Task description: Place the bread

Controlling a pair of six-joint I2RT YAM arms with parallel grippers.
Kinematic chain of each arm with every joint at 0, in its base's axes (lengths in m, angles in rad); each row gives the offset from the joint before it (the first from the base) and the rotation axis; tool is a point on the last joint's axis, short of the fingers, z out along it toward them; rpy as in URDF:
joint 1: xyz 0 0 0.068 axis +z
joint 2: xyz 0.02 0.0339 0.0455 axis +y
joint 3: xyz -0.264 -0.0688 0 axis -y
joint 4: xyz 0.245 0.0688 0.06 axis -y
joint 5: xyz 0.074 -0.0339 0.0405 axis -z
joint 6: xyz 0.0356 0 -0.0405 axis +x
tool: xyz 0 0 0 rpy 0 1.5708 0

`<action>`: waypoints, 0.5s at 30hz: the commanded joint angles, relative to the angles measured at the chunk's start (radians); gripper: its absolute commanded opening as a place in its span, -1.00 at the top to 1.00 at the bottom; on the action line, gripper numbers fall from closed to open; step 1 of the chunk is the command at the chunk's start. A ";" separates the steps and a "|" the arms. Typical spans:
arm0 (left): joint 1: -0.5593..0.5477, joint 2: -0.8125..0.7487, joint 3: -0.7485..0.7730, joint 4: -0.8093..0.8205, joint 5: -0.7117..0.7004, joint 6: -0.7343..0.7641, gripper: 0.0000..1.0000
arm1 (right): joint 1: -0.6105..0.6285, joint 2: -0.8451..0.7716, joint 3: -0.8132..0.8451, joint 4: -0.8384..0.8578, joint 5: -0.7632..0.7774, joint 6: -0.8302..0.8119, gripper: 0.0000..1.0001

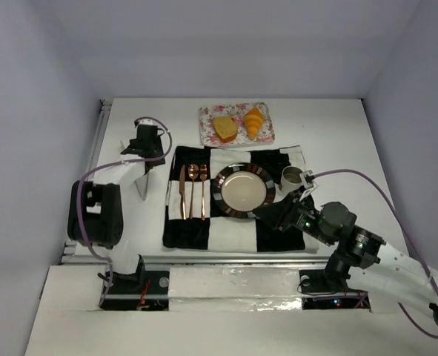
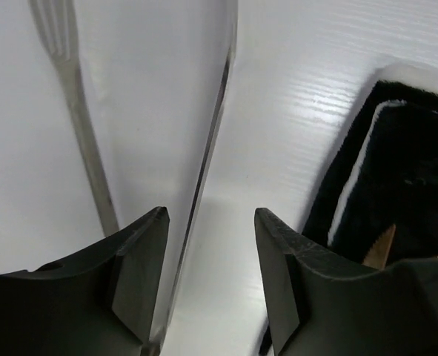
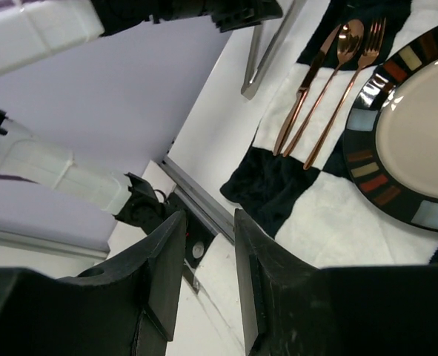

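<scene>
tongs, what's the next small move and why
Probably swing the tongs at the left gripper toward the tray: both bread pieces lie there, the plate is bare, and the tongs point down left of the mat.

plate (image 1: 243, 190) on checkered mat (image 1: 198, 233) | cutlery (image 1: 193, 190) left | cup (image 1: 291, 176) right | floral tray (image 1: 206, 124) behind | tongs (image 1: 141, 187) upright

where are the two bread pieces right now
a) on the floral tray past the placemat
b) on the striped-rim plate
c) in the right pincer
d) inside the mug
a: the bread slice and the croissant lie side by side on the floral tray, and the plate holds nothing.
</scene>
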 commanded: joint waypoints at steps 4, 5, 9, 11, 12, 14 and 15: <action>0.004 0.175 0.135 0.052 -0.045 0.083 0.17 | -0.002 0.039 0.011 0.132 -0.040 0.032 0.23; 0.004 0.207 0.143 0.056 -0.053 0.090 0.19 | -0.002 0.045 0.011 0.136 -0.046 0.033 0.23; 0.004 0.280 0.190 0.061 -0.076 0.107 0.33 | -0.002 0.080 0.012 0.150 -0.080 0.039 0.23; 0.014 0.318 0.203 0.060 -0.086 0.113 0.35 | -0.002 0.093 0.012 0.150 -0.084 0.041 0.23; 0.014 0.329 0.213 0.061 -0.089 0.116 0.37 | -0.002 0.094 0.011 0.152 -0.083 0.041 0.23; 0.014 0.359 0.226 0.060 -0.097 0.123 0.51 | -0.002 0.100 0.009 0.156 -0.083 0.044 0.24; 0.023 0.367 0.238 0.061 -0.100 0.127 0.79 | -0.002 0.103 0.008 0.159 -0.083 0.042 0.24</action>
